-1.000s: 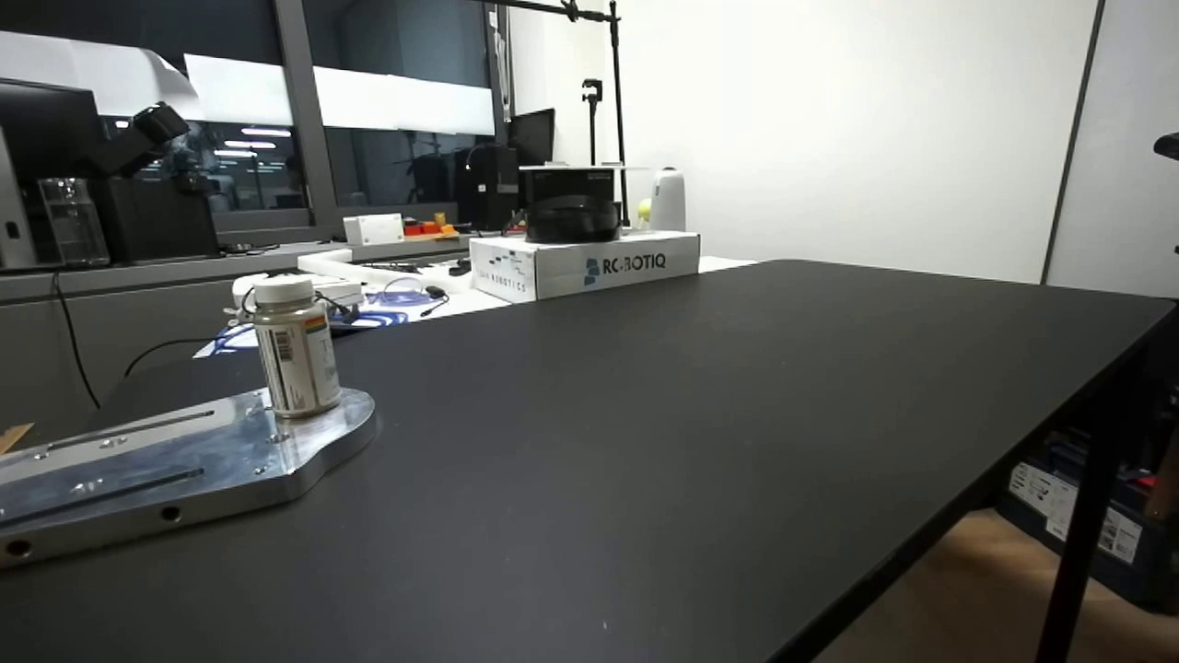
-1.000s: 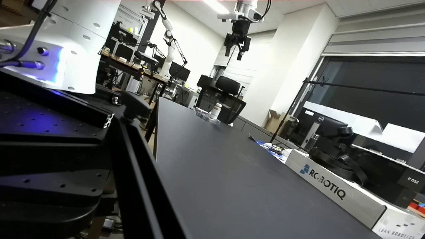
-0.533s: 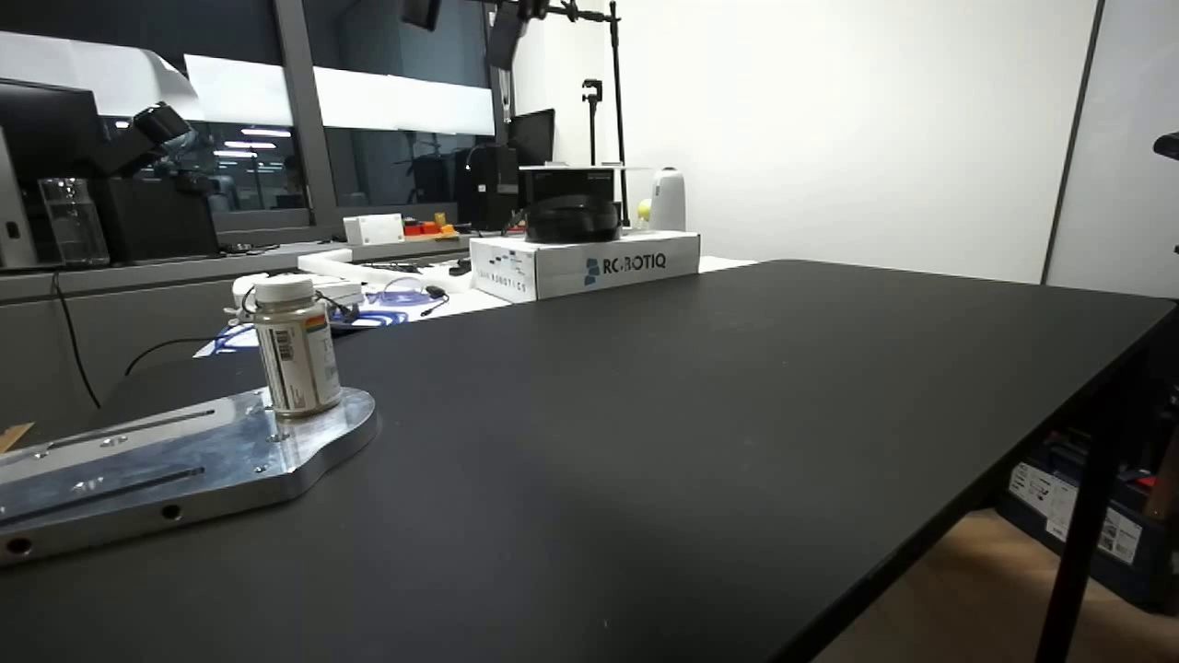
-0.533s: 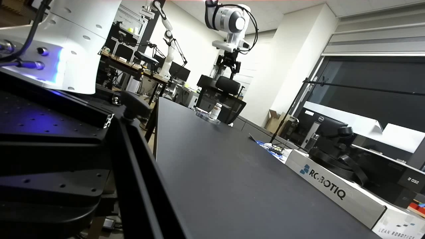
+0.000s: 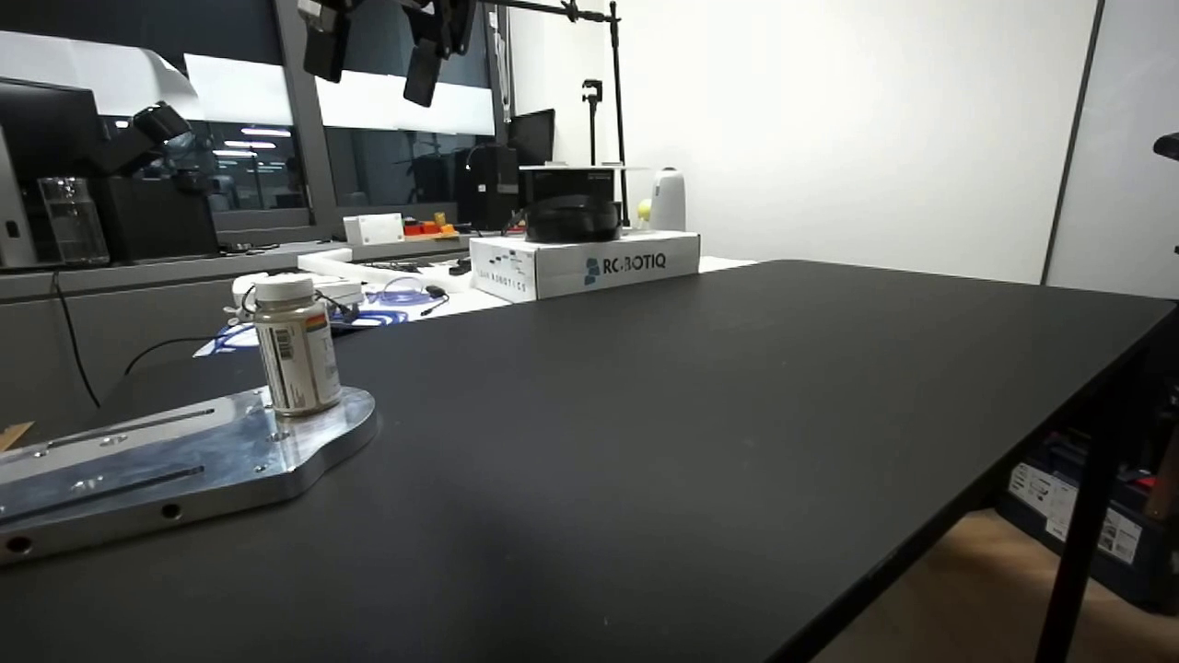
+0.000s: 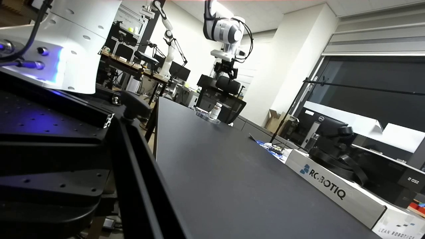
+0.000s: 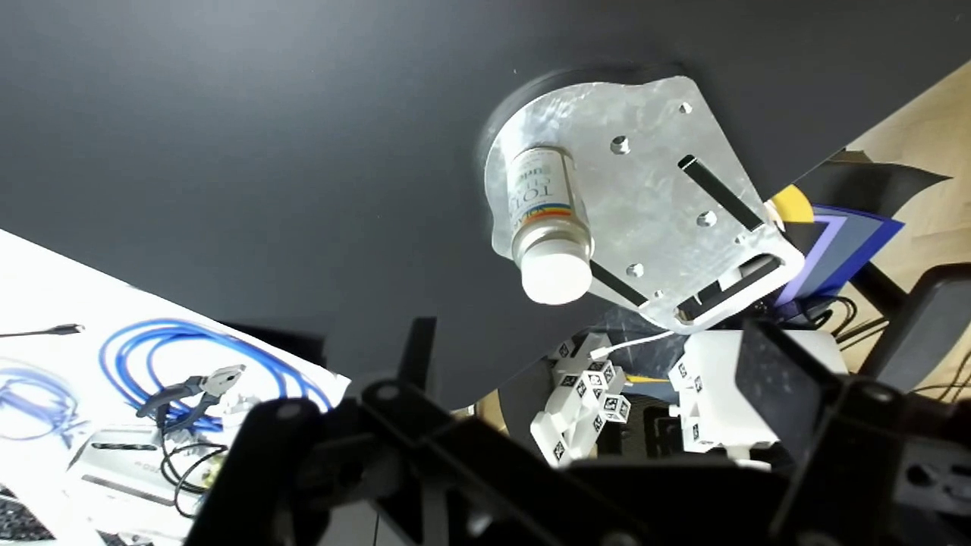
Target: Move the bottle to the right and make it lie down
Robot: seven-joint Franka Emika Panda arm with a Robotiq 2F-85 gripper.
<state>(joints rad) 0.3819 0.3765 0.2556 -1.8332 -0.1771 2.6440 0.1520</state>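
The bottle stands upright on one end of the flat silver metal plate. It has a white cap, a pale label and a rainbow stripe. It also shows on the plate in an exterior view. In the wrist view the bottle is above the image middle, on the plate, cap toward the gripper. My gripper has its fingers wide apart with nothing between them. In both exterior views the gripper is in the air, higher than the bottle and apart from it; it also shows here.
The black table bears the plate. A white Robotiq box with black items on top stands along the table's far side. Blue cables and pliers lie on a white surface beside the table. An office chair stands behind the table end.
My gripper has come down and moved left into the top of an exterior view, toward the bottle's side. It is also lower in the other exterior frames. The bottle and plate have not moved.
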